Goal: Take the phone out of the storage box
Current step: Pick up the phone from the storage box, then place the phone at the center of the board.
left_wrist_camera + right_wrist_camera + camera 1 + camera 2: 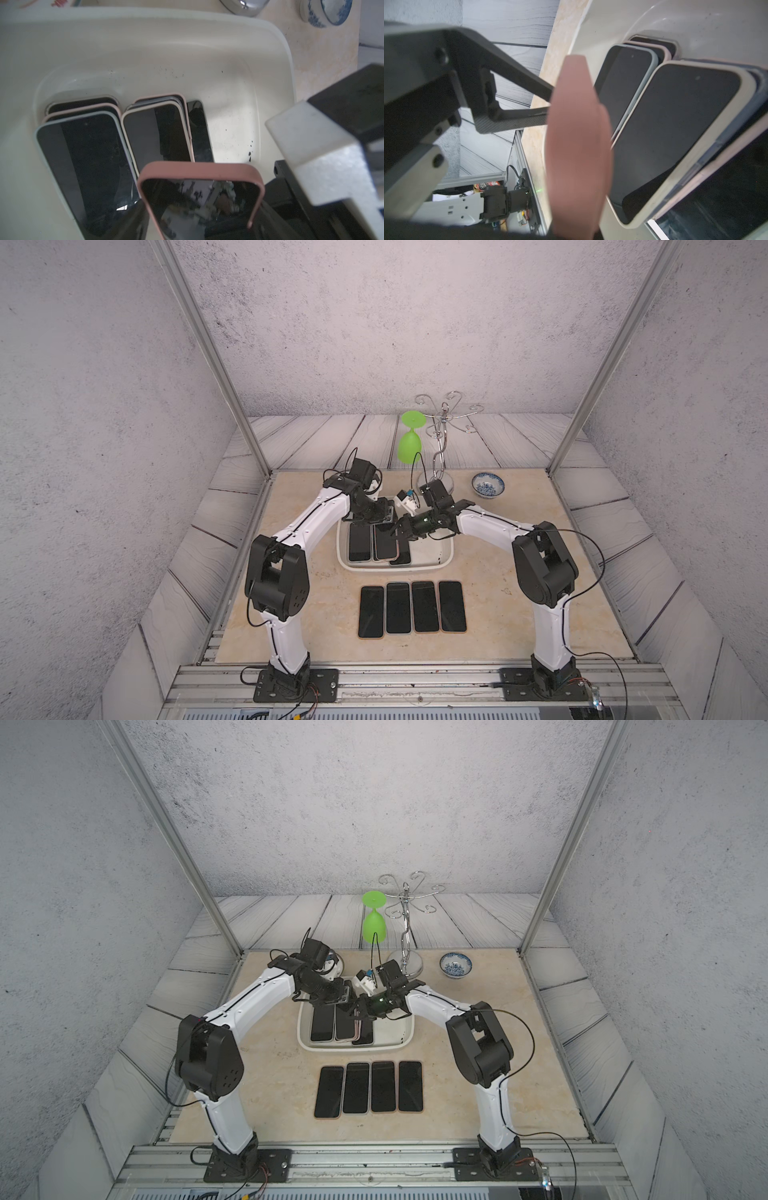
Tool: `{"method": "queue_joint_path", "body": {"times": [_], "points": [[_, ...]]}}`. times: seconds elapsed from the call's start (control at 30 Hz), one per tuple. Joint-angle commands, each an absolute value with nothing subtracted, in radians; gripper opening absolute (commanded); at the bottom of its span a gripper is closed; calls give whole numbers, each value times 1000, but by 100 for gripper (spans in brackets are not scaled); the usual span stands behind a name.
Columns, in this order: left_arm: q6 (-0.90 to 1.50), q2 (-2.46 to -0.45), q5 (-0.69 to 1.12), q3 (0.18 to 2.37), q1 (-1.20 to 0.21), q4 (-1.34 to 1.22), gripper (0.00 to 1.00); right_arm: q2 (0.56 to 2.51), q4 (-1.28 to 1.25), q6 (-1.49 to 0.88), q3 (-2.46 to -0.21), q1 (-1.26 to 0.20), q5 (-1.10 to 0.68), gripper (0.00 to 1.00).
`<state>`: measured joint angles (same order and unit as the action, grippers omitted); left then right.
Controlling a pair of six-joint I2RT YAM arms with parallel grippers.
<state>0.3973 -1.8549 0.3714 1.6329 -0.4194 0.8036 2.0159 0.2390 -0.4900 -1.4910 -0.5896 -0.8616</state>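
Bending arms, both top views: elbows stand raised to either side of the storage box (436, 566), and the forearms slope down and inward to meet over its far end, where the left gripper (384, 517) and right gripper (398, 531) nearly touch.
Row, both top views: four dark phones (411, 608) lie side by side on the table (313, 619), on the near side of the storage box.
Left wrist view: the left gripper clamps the pink-cased phone (199, 199) across its width, lifted above the stacked phones (83, 155) inside the storage box.
Right wrist view: the right gripper is clenched on the pink-cased phone's thin edge, and the left gripper's fingers (519, 122) reach it from the side.
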Motion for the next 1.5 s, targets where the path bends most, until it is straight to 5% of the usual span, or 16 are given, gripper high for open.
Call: {"method": "queue_joint_path", "body": {"times": [0.0, 0.07, 0.43, 0.73, 1.4, 1.47], "points": [[416, -1790, 473, 1642, -409, 790, 77, 1911, 243, -510, -1404, -576, -858, 0], [425, -1781, 491, 1650, -381, 783, 99, 1824, 290, -489, -1340, -575, -841, 0], [456, -1724, 448, 1552, -314, 679, 98, 1359, 895, -334, -982, -367, -462, 0], [429, -1718, 426, 1505, -321, 665, 98, 1411, 951, -333, -952, -325, -278, 0], [424, -1751, 445, 1481, -319, 648, 98, 1508, 748, -362, -790, -325, -497, 0], [424, -1756, 445, 1480, -319, 652, 98, 1519, 754, -366, -796, -325, -478, 6]]}}
